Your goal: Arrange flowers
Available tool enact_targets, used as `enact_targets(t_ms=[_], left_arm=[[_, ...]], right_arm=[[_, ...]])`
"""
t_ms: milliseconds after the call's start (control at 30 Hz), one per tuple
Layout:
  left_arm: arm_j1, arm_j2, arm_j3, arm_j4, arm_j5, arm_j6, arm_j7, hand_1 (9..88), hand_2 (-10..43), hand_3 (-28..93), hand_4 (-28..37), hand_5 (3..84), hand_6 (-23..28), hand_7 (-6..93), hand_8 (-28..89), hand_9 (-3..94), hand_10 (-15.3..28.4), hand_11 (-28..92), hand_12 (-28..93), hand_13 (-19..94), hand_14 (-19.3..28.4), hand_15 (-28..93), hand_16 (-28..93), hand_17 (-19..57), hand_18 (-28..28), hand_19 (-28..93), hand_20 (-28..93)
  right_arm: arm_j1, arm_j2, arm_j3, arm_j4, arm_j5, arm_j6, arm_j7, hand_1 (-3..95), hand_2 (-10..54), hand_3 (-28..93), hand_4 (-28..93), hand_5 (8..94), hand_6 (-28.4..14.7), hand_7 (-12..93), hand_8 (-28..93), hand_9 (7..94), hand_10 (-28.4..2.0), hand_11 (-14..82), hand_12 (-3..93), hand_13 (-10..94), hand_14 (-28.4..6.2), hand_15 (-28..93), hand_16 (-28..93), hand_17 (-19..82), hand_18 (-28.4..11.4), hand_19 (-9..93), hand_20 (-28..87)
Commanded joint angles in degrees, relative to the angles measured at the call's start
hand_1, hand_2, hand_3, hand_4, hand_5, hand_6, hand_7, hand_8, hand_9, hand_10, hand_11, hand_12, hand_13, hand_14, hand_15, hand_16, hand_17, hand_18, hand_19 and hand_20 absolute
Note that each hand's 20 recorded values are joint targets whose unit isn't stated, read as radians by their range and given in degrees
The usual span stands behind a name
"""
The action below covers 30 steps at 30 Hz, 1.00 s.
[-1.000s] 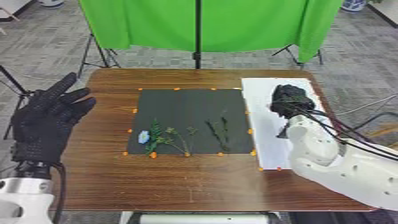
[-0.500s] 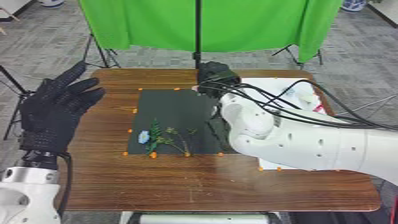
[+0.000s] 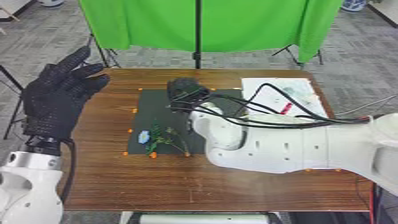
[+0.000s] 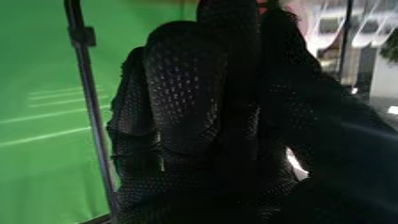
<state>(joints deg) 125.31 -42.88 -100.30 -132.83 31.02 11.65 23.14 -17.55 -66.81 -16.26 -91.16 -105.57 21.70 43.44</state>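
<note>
In the head view my right hand point(image 3: 185, 89) is over the upper left part of the dark mat point(image 3: 160, 107). The right wrist view has the same hand point(image 4: 182, 95) with fingers bent toward the thumb, pinching a reddish-pink flower point(image 4: 271, 6), mostly hidden at the fingertips. Near the mat's lower left lie a pale blue flower point(image 3: 144, 137), a green leafy stem point(image 3: 155, 136) and a thin sprig point(image 3: 183, 145). My right forearm covers the mat's lower right. Beyond the table's left edge, my left hand point(image 3: 55, 97) is raised and open.
A white board point(image 3: 266, 86) occupies the table's right side, with a red item point(image 3: 286, 108) on it and cables crossing over. Orange markers surround the mat. Brown wood point(image 3: 133, 185) extends in front of it. A green cloth point(image 3: 258, 25) hangs behind the table.
My right hand has swept left from the white board to above the mat, its forearm now crossing the mat's lower right. My left hand has risen slightly.
</note>
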Motion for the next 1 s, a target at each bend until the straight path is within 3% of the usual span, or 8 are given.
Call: enact_targets(t_ms=[33, 367, 500, 700, 1000], left_arm=[[-2.3, 0.80, 1.08, 0.54, 0.43, -0.57, -0.81, 17.7, 6.7, 75, -28.3, 35.4, 8.9, 11.2, -8, 32.0, 19.9, 29, 12, 23, 28.0, 60, -11, -7.5, 23.6, 58, 27], [-3.1, 1.98, 1.32, 0.86, 0.27, -1.47, -0.18, 17.7, 6.5, 75, -28.3, 35.3, 8.9, 11.3, -8, 32.1, 20.0, 29, 12, 23, 28.0, 60, -11, -7.3, 23.7, 58, 28], [-3.5, 2.35, 1.68, 0.93, 0.24, -1.18, 0.10, 17.9, 6.4, 76, -28.3, 35.4, 8.9, 11.5, -8, 32.1, 20.0, 29, 12, 23, 28.0, 60, -11, -7.3, 23.7, 58, 28], [-3.2, 2.13, 1.38, 0.84, 0.37, -1.39, -0.27, 17.9, 6.6, 75, -28.3, 35.3, 8.9, 11.4, -8, 32.1, 19.9, 30, 12, 23, 28.0, 60, -11, -7.3, 23.7, 58, 28], [-4.6, 2.80, 2.56, 1.14, 0.26, -1.34, 0.31, 17.9, 6.5, 75, -28.3, 35.3, 8.9, 11.2, -8, 32.0, 19.8, 30, 12, 23, 28.0, 60, -11, -7.3, 23.7, 58, 28]], right_arm=[[3.6, -3.9, 0.0, 2.3, 3.0, -0.2, 1.7, 52.8, -9.5, 70, -28, 81.9, 5.0, 22, 1, 93.7, -4.6, 20.4, 24.7, 85, -2.1, 58, 21, 34, -15.8, 89, 16], [5.7, -7.5, -2.5, 2.9, 6.5, 0.4, 5.0, 52.8, -9.5, 69, -28, 81.4, 5.4, 22, 0, 93.7, -4.5, 23.6, 22.5, 85, -2.1, 58, 21, 34, -15.5, 88, 16], [5.7, -8.3, -2.1, 3.0, 9.1, 0.7, 5.2, 52.8, -9.5, 69, -28, 81.2, 5.4, 22, 0, 93.7, -4.4, 24.0, 22.0, 85, -2.0, 58, 21, 33, -15.4, 88, 16], [5.3, -8.7, -1.7, 3.1, 8.8, 0.0, 5.6, 52.1, -9.5, 68, -28, 80.7, 5.3, 22, 0, 93.7, -4.6, 24.1, 20.9, 85, -2.1, 58, 21, 33, -15.3, 87, 17], [7.6, -10.4, -4.6, 3.2, 10.2, 2.5, 7.2, 50.7, -9.5, 64, -28, 79.0, 4.7, 21, -1, 93.0, -4.9, 23.8, 18.8, 84, -2.3, 59, 20, 32, -15.2, 87, 17]])
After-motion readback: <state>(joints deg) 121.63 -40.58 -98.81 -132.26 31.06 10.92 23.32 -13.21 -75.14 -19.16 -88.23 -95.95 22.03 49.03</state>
